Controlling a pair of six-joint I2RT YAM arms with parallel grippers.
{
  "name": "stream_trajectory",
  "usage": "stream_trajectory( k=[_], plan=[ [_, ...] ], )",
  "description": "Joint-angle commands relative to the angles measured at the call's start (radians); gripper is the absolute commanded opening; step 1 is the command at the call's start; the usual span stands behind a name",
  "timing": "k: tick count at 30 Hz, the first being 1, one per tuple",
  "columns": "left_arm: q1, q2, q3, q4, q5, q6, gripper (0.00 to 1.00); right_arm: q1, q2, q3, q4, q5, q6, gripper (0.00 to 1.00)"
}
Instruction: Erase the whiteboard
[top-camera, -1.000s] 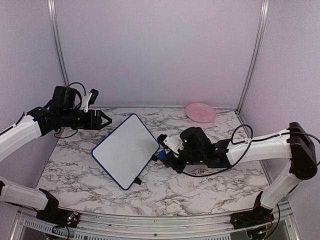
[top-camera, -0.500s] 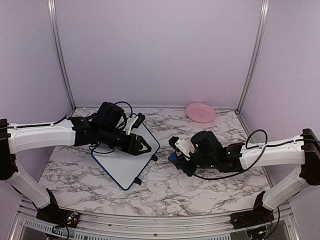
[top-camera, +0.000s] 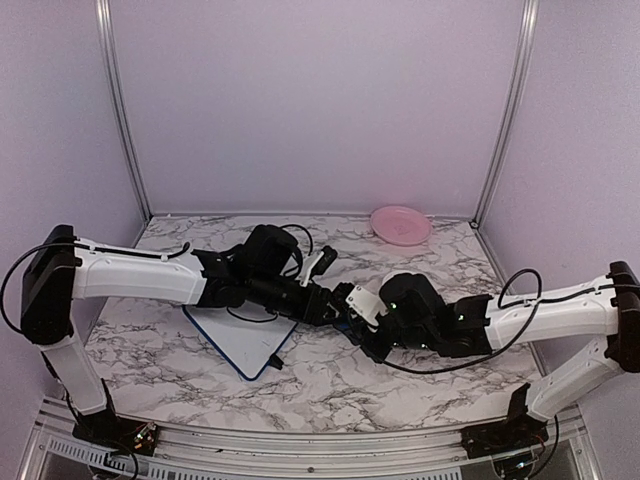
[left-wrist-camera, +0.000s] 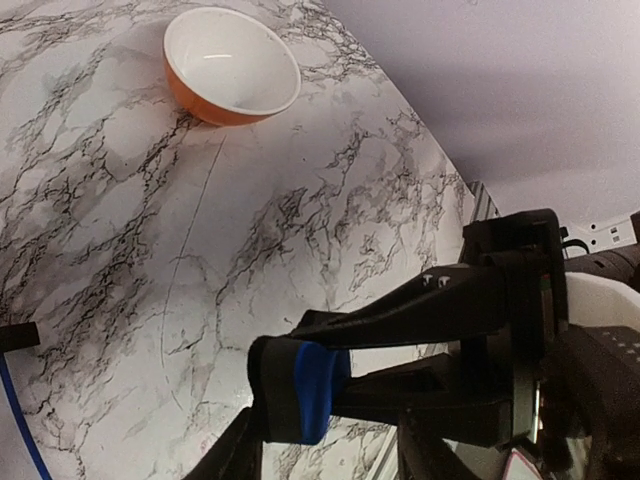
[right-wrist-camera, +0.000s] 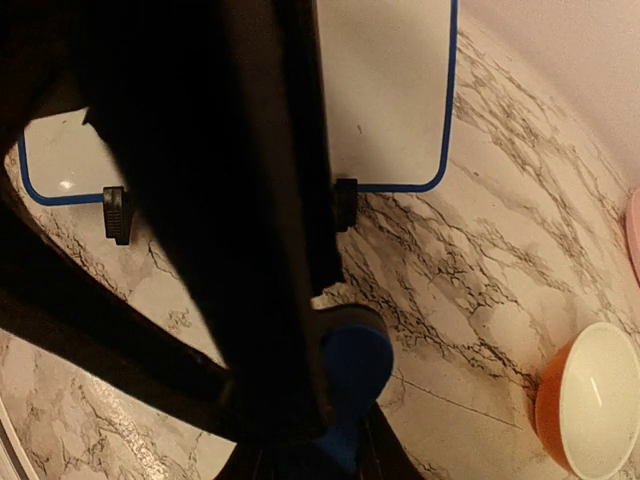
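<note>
The whiteboard (top-camera: 245, 345) lies under the left arm (top-camera: 150, 280) with no writing visible, so wiping seems done; the right gripper (top-camera: 350, 318) pinches the eraser (left-wrist-camera: 308, 390) just beside it, and the left gripper (top-camera: 325, 305) has its jaws spread around that eraser.

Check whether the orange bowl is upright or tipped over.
Upright: the orange bowl stands on its base on the marble table, white inside facing up.

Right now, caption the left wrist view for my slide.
Right gripper gripping the blue eraser, orange bowl behind on the marble table.
</note>
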Motion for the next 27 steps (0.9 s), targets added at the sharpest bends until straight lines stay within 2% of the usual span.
stream_trajectory(
  k=[1, 9, 11, 13, 14, 16, 20, 21, 24, 27],
  plan=[
    [0.003, 0.041, 0.037, 0.064, 0.021, -0.027, 0.44, 0.014, -0.043, -0.008, 0.031, 0.032, -0.009, 0.0],
    [0.003, 0.077, 0.048, 0.068, 0.038, -0.036, 0.37, 0.017, -0.078, -0.028, 0.049, 0.027, 0.007, 0.0],
    [0.003, 0.08, 0.048, 0.074, 0.047, -0.038, 0.27, 0.017, -0.084, -0.031, 0.05, 0.029, 0.013, 0.0],
    [0.003, 0.083, 0.047, 0.08, 0.05, -0.038, 0.12, 0.017, -0.086, -0.034, 0.049, 0.033, 0.019, 0.01],
    [0.003, 0.085, 0.048, 0.078, 0.047, -0.036, 0.07, 0.016, -0.087, -0.036, 0.049, 0.034, 0.023, 0.06],
    [0.005, 0.092, 0.053, 0.062, 0.027, -0.027, 0.0, 0.016, -0.095, -0.041, 0.05, 0.029, 0.028, 0.27],
    [0.006, 0.116, 0.071, -0.001, -0.016, 0.006, 0.0, 0.016, -0.145, -0.068, 0.046, 0.029, 0.033, 0.65],
    [0.005, 0.125, 0.075, -0.012, -0.02, 0.01, 0.0, 0.016, -0.163, -0.073, 0.048, 0.024, 0.032, 0.72],
    [0.005, 0.16, 0.089, -0.025, 0.003, 0.018, 0.0, 0.016, -0.208, -0.092, 0.049, -0.003, 0.019, 0.8],
    [-0.004, 0.205, 0.113, -0.077, 0.031, 0.032, 0.0, 0.016, -0.242, -0.11, 0.094, -0.029, 0.017, 0.83]
  ],
)
